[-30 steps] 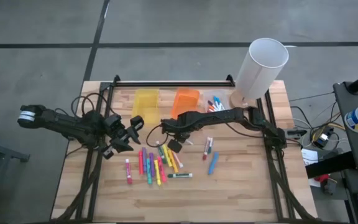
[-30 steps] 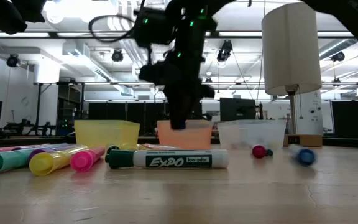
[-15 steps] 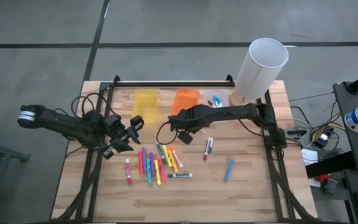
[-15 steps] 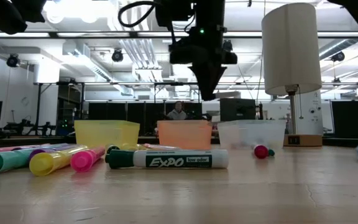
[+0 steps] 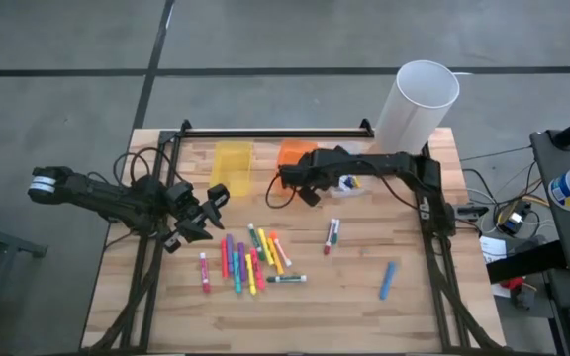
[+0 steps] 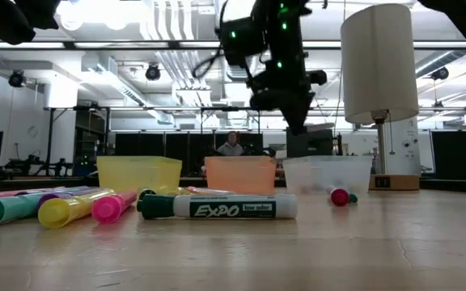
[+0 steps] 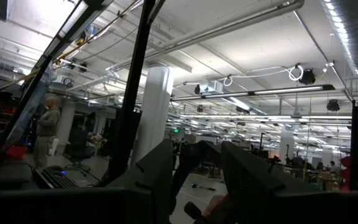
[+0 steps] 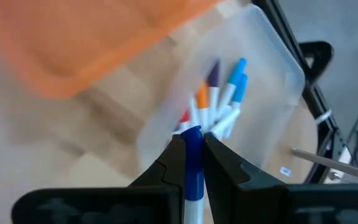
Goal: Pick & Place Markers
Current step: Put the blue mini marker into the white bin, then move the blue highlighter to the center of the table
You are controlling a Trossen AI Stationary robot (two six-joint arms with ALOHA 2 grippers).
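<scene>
We find the right pincer [image 8: 192,146] clamped on a white marker with a blue cap [image 8: 192,163], raised above the desk [image 5: 414,316] at the near edge of the clear bin [image 8: 272,68], beside the orange bin [image 5: 293,155]. Inside the clear bin lie several white markers [image 8: 225,109] with blue, orange, purple and red caps. The left pincer [image 5: 206,208] waits at the desk's left side, its jaws parted and holding nothing. On the desk, a cluster of coloured markers [image 5: 247,259] lies spread between the 2 arms; a red-capped marker [image 5: 332,235] lies apart to their right, and a blue marker [image 5: 388,280] lies alone farther right. The yellow bin [image 5: 231,163] sits left of the orange one.
</scene>
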